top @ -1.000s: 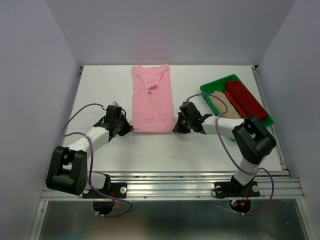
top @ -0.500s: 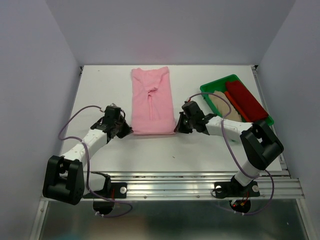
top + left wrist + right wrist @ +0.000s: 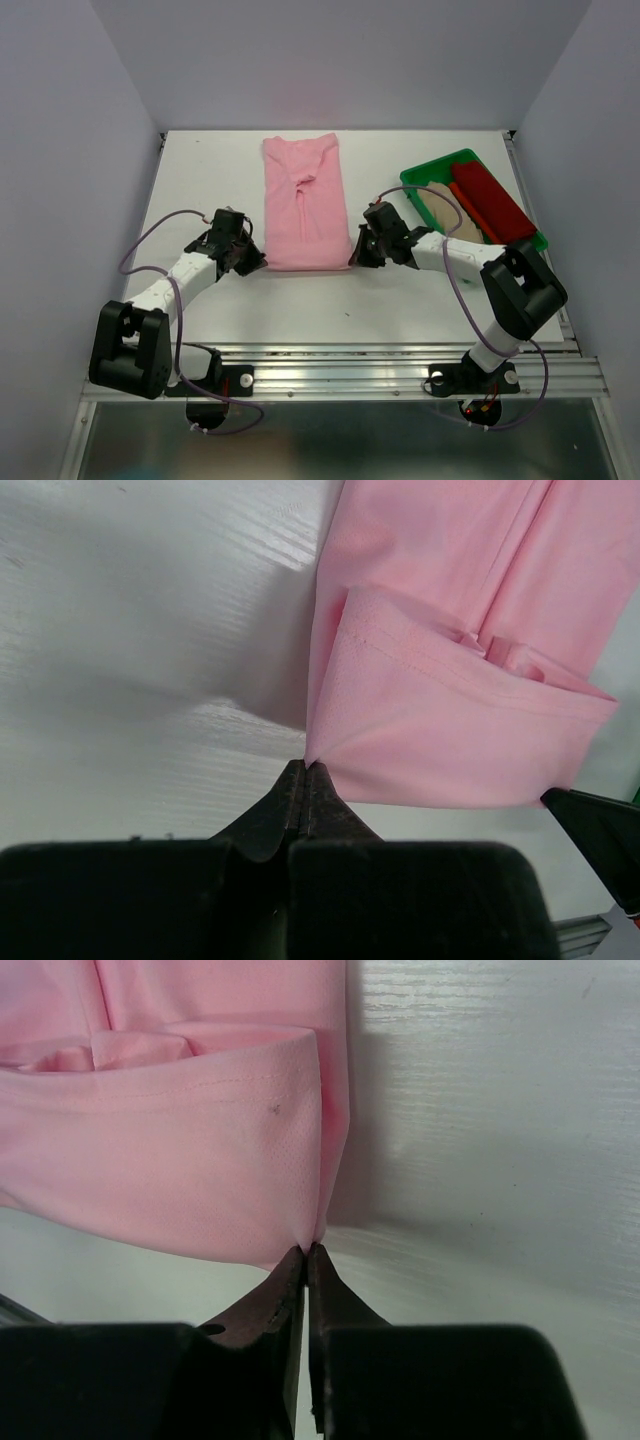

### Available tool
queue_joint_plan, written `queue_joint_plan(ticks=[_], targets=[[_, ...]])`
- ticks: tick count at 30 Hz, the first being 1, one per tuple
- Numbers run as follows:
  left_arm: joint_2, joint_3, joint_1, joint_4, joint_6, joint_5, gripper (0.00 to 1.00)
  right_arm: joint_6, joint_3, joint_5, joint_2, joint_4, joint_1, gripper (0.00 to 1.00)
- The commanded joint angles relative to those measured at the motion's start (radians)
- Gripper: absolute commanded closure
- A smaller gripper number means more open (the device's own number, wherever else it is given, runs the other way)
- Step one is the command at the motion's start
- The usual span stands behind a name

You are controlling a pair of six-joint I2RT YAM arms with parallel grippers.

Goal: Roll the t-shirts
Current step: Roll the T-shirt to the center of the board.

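Left gripper: jaws pinched shut on the near-left hem corner of the pink t-shirt.
Right gripper: nipped on the near-right corner, with only a sliver of cloth in the tips.
Shirt: a long folded strip mid-table, hem end turned up.
Risk: I judge so thin a hold may slip, and if my arms travel unevenly the roll would skew.
Table: white and smooth, so cloth could slide.
Green tray: at right, holding the dark red shirt and the beige shirt.
Room: plain pale walls, close in.
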Motion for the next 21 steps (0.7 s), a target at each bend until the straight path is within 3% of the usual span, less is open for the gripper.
queue_joint_plan(ticks=[1, 3, 4, 6, 11, 21], targets=[[-0.017, 0.037, 0.004, -0.024, 0.0, -0.021, 1.0, -0.01, 0.047, 0.011, -0.014, -0.026, -0.002, 0.88], [-0.01, 0.045, 0.003, -0.029, 0.001, -0.029, 1.0, -0.01, 0.056, 0.013, -0.005, -0.036, -0.002, 0.83], [-0.003, 0.047, 0.003, -0.027, 0.006, -0.032, 1.0, -0.008, 0.056, 0.013, 0.003, -0.036, -0.002, 0.74], [0.019, 0.045, 0.003, -0.02, 0.01, -0.026, 1.0, -0.007, 0.053, 0.007, 0.012, -0.035, -0.002, 0.71], [0.052, 0.007, -0.002, 0.023, 0.007, 0.009, 1.0, -0.004, 0.031, -0.012, 0.012, -0.021, -0.002, 0.52], [0.05, 0.007, -0.008, 0.028, 0.007, 0.005, 1.0, 0.033, -0.03, -0.068, 0.01, 0.048, 0.028, 0.52]])
